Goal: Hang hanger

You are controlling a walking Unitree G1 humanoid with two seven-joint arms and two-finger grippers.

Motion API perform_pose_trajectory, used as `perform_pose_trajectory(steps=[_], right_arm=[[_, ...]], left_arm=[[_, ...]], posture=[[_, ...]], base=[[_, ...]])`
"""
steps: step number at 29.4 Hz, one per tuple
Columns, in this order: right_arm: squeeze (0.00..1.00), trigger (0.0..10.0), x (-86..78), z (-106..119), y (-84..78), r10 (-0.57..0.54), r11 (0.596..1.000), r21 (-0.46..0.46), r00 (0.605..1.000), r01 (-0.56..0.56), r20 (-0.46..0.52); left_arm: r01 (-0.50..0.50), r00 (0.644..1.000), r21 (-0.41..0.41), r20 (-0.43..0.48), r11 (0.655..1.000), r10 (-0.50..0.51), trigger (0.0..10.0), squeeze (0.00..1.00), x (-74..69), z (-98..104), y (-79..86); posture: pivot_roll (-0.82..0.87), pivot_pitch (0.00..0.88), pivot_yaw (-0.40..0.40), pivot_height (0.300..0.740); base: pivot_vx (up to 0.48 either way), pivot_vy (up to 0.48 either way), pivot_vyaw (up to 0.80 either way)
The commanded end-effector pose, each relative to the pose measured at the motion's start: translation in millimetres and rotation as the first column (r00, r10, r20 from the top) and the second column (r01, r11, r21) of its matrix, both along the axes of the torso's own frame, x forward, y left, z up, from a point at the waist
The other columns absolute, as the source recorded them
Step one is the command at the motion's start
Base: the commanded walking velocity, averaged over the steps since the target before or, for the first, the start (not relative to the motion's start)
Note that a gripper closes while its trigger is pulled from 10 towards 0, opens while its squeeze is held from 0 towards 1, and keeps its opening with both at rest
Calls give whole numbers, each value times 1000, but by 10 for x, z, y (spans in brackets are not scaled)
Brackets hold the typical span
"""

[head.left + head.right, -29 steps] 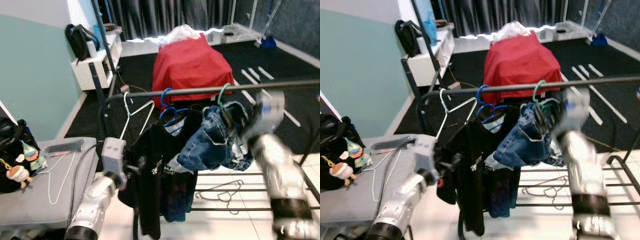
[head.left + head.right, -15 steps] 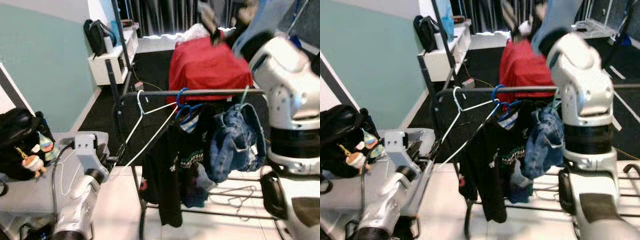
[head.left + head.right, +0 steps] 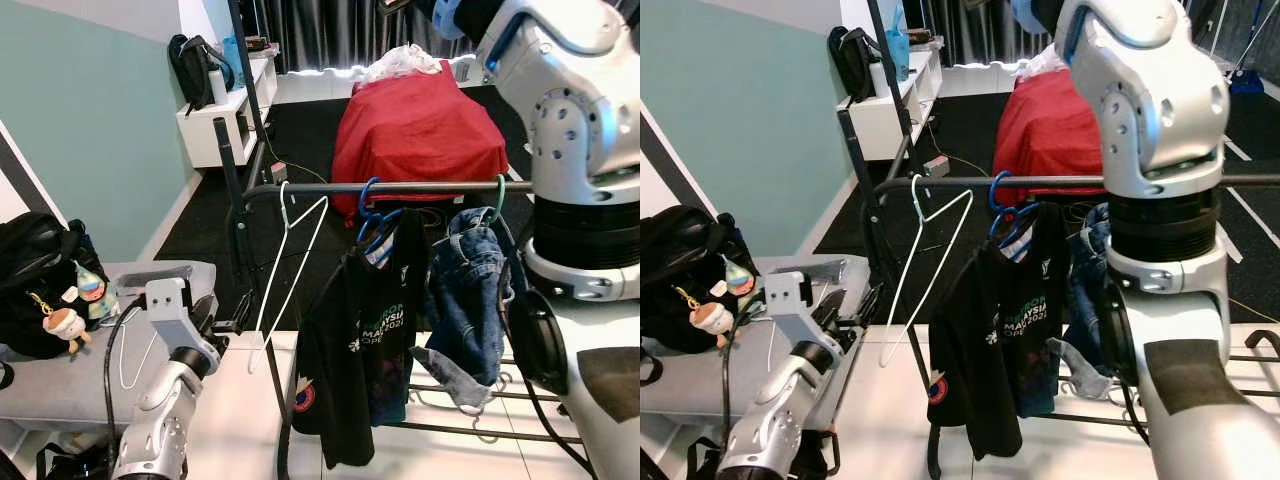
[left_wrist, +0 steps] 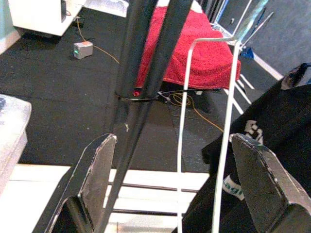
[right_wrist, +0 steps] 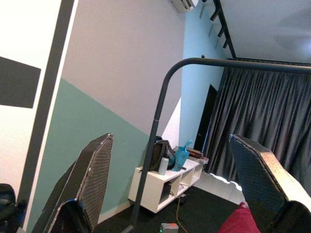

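We see an evenly lit room, sharp in both eye views, with daylight glaring under the curtains [image 3: 330, 35] at 12 o'clock. The wrist views show their near fingers [image 4: 92, 184] clearly.

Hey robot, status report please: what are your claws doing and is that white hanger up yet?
Both claws open, empty. Left claw low, facing the rack; right arm raised high. White hanger hooked on the rail, beside the black shirt. Nothing in the way.

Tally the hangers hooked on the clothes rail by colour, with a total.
White wire hanger, empty: 1
Blue hanger, carrying the black T-shirt: 1
Green hanger, carrying the denim garment: 1
Total on the rail: 3
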State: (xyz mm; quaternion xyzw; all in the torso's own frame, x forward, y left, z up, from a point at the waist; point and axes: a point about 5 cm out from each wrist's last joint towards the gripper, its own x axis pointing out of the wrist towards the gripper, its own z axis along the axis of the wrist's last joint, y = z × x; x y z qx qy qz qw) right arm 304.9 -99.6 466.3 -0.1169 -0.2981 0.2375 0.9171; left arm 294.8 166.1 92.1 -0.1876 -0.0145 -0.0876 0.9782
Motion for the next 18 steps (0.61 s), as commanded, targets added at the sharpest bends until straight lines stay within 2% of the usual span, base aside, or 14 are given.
perform_pose_trajectory(steps=[1, 7, 13, 18], right_arm=[[0, 10000, -75, 69, 70, 25, 999, -25, 1000, -25, 16], [0, 10000, -90, 85, 70, 29, 999, -25, 999, -29, 14], [0, 10000, -183, 83, 94, 81, 996, -34, 997, -80, 13], [0, 10000, -212, 100, 71, 67, 997, -43, 998, -67, 15]], left_arm=[[-1, 1000, -17, -6, 1000, 1, 10000, 0, -8, -9, 14], [2, 1000, -19, -6, 1000, -2, 10000, 0, -4, -9, 10], [8, 1000, -16, -6, 1000, -8, 10000, 0, -5, -1, 14], [9, 1000, -18, -9, 1000, -9, 10000, 0, -13, 3, 11]], posture=[[-112, 10, 82, 736], [-112, 11, 82, 736], [-107, 10, 84, 736], [-113, 14, 88, 736]], base=[[0, 0, 0], [0, 0, 0], [0, 0, 0], [0, 0, 0]])
